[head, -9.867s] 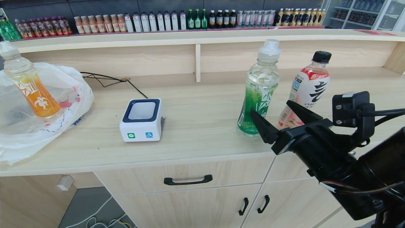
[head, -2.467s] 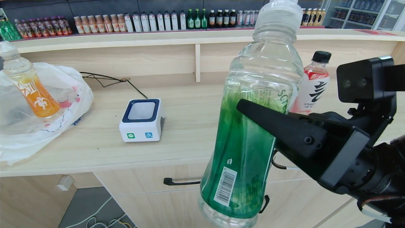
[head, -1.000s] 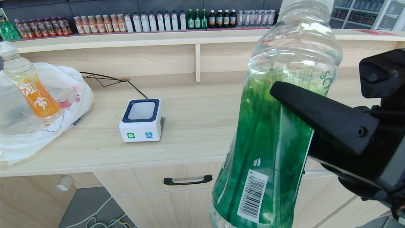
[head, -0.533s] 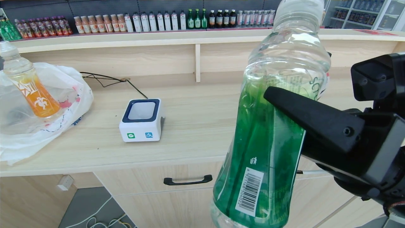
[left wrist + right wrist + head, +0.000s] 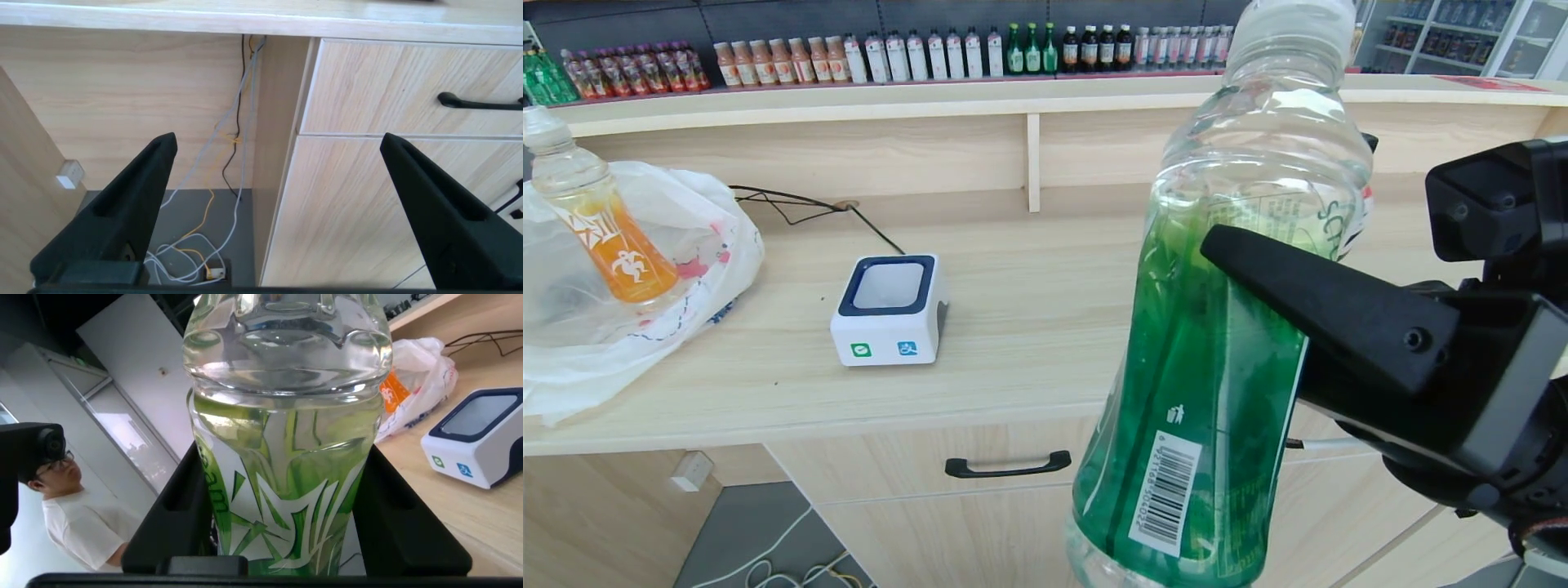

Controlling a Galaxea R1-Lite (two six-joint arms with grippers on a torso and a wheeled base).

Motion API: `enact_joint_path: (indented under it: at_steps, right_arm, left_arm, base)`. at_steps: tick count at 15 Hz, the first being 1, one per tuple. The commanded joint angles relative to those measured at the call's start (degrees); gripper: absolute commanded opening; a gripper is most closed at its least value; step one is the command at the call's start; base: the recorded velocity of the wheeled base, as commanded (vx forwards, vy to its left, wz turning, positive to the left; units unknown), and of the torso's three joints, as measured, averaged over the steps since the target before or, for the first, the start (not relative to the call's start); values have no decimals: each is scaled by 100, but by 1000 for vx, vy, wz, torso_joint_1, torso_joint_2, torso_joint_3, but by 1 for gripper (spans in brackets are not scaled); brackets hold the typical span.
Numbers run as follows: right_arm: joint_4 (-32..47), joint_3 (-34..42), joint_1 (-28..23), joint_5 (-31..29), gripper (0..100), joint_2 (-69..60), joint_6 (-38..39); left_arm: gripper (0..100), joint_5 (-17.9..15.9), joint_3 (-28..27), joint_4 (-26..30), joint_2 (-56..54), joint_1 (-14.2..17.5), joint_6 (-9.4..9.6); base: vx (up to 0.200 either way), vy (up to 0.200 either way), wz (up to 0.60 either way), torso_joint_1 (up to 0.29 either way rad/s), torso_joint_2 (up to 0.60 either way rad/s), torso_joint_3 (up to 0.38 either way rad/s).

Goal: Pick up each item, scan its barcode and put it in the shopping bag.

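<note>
Here's the long wooden counter (image 5: 1029, 327), drawers below it and a raised shelf along its back. Over on the robot's left sits the white plastic shopping bag (image 5: 698, 261), slumped on the counter's end with its mouth open.

Front and centre: the green bottle (image 5: 1217, 367), up in the air, close to the head camera on the robot's right, out over the counter's near edge. It's roughly upright, top leaning a little to the right. The right gripper (image 5: 286, 518) has it clamped around the middle, one black finger (image 5: 1307, 302) lying across the label, and the wrist view shows a finger pressed on each side of the bottle.

The left gripper (image 5: 278, 147) is down low in front of the cabinet, below the countertop, its two fingers spread wide with nothing between them.

The scanner (image 5: 890, 306), a white box with a dark blue frame round its window, sits mid-counter between bag and bottle, well apart from both, with a black cable (image 5: 805, 204) running off behind it.

An orange bottle (image 5: 600, 220) stands tilted inside the bag, neck poking out.

The barcode (image 5: 1165, 494) sits low on the green bottle, turned toward the head camera, not toward the scanner.
</note>
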Motion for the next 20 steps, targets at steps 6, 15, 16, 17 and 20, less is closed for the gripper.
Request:
enact_joint_path:
  at_steps: [6, 15, 16, 17, 20]
  right_arm:
    - [-8, 37, -20, 3, 0, -17, -94]
    - [-8, 11, -11, 21, 0, -9, -2116]
    - [-8, 37, -11, -58, 0, 97, -2608]
    - [-8, 81, -11, -278, 0, 141, -3004]
    - [-8, -60, -29, -1438, 0, 325, -3909]
  left_arm:
    - [100, 0, 0, 0, -2, -6, -1]
    - [100, 0, 0, 0, -2, -6, -1]
    - [100, 0, 0, 0, -2, -6, -1]
    - [100, 0, 0, 0, -2, 2, -1]
    - [100, 0, 0, 0, -2, 2, -1]
  base:
    - [0, 0, 0, 0, 0, 0]
    - [0, 0, 0, 0, 0, 0]
    - [0, 0, 0, 0, 0, 0]
    - [0, 0, 0, 0, 0, 0]
    - [0, 0, 0, 0, 0, 0]
